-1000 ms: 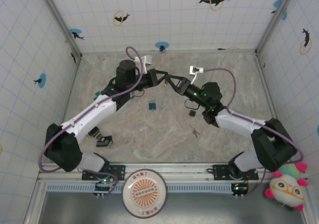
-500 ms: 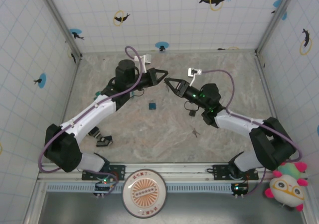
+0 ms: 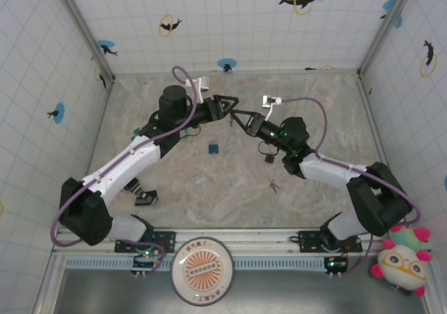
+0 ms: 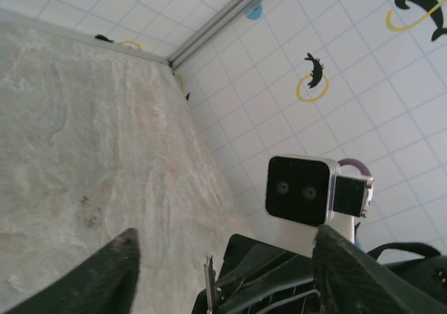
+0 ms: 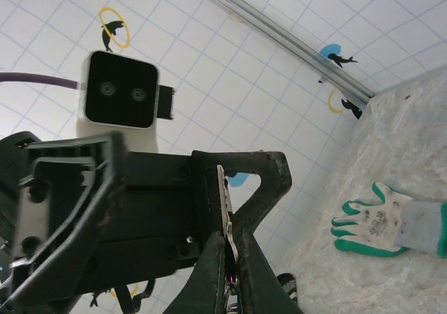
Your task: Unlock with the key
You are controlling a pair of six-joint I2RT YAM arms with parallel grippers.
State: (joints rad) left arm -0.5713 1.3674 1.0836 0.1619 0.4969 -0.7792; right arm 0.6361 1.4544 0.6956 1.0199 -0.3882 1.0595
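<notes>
A thin metal key [image 5: 223, 195] stands upright, pinched by its head between the fingertips of my right gripper [image 5: 228, 248], which is shut on it. My left gripper [image 4: 225, 248] is open, its dark fingers [image 4: 94, 279] spread wide on either side of the key blade [image 4: 208, 286] without touching it. In the top view both grippers meet tip to tip above the middle back of the table, left gripper [image 3: 229, 107] against right gripper [image 3: 237, 116]. A small blue square object [image 3: 213, 147] lies on the table below them; I cannot tell if it is the lock.
A small dark item [image 3: 269, 158] and a thin metal piece [image 3: 273, 185] lie on the table near the right arm. Black parts [image 3: 143, 197] sit at the front left. A white and green glove [image 5: 380, 220] lies near the wall. Tiled walls enclose the table.
My left gripper has opened wide. My right gripper has closed on the key. The two grippers, a gap apart half a second ago, have come together again.
</notes>
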